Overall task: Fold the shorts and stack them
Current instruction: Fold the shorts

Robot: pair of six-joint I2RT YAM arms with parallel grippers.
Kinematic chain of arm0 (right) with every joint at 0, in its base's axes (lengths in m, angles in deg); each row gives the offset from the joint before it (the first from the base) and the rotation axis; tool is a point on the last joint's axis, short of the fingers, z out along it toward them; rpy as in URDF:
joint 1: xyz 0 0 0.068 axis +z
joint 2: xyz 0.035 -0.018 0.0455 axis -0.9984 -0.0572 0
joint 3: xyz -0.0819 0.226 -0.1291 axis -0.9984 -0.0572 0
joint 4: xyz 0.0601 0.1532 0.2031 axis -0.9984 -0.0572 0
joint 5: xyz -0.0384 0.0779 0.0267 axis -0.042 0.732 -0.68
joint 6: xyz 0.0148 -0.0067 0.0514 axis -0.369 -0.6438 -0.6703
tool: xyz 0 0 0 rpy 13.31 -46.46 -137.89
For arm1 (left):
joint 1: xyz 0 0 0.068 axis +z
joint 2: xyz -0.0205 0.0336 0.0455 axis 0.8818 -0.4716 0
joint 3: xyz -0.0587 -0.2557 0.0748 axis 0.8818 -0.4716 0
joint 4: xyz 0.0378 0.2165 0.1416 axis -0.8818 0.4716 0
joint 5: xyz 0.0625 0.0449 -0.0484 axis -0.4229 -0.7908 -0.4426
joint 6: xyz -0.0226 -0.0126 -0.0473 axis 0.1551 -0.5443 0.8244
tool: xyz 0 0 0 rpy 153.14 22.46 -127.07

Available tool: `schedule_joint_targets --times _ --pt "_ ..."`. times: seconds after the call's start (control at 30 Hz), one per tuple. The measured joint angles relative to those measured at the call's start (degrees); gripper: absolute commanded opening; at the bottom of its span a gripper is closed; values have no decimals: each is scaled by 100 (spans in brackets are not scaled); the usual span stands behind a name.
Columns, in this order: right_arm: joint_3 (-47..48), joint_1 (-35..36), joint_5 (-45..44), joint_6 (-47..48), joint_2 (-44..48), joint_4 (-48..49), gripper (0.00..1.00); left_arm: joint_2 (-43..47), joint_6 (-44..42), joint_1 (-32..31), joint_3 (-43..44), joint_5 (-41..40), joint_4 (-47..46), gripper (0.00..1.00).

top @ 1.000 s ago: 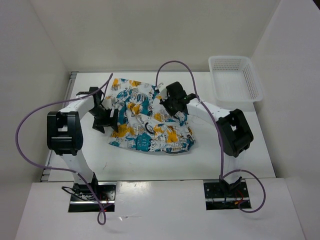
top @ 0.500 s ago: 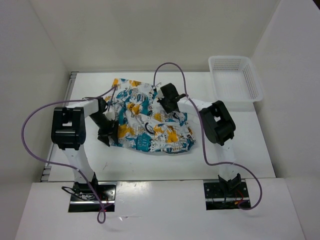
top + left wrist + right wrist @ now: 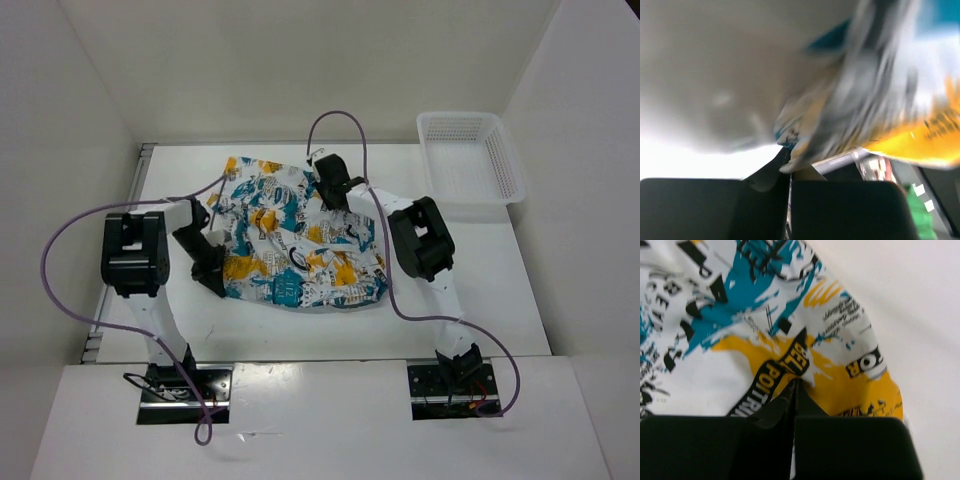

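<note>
The shorts (image 3: 300, 245) lie spread in the middle of the table (image 3: 480, 290), their long axis running from far left to near right; your left gripper (image 3: 212, 277) pinches their left edge; your right gripper (image 3: 327, 178) is clamped on the far edge; the cloth lies between them, so the fold probably comes toward you.

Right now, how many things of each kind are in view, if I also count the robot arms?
shorts: 1
basket: 1
arms: 2 (left arm, right arm)
Total: 4
</note>
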Motion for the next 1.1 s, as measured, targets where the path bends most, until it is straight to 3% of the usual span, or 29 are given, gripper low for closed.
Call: schedule_joint_targets --times 0.27,0.3,0.37,0.47,0.5,0.53,0.63,0.7,0.93,1.1 --pt "640 0 -81 -302 -313 -42 1 1808 -20 435 7 -949 706 0" --pt "678 0 -87 -315 -310 -46 10 1956 -22 422 4 -1023 820 0" --pt "763 0 -76 -343 -310 -46 15 2159 -24 361 -9 -1158 1012 0" --pt "785 0 173 -258 -170 -192 37 2243 -26 299 -122 -1261 1123 0" --pt "780 0 345 -157 -68 -308 44 2243 -26 284 -155 -1287 1150 0" --pt "756 0 577 -4 94 -433 63 2245 -26 278 -184 -1314 1174 0" --pt "297 0 1281 870 1016 -946 84 2306 -26 278 -190 -1373 1207 0" --pt "-420 0 1554 1663 1969 -1252 88 2417 -26 278 -188 -1408 1220 0" --pt "-3891 234 1598 3847 5622 -1633 88 2702 -107 278 -177 -1438 1255 0" --pt "-4826 970 1668 4511 6690 -1917 88 2780 -125 278 -188 -1394 1255 0"
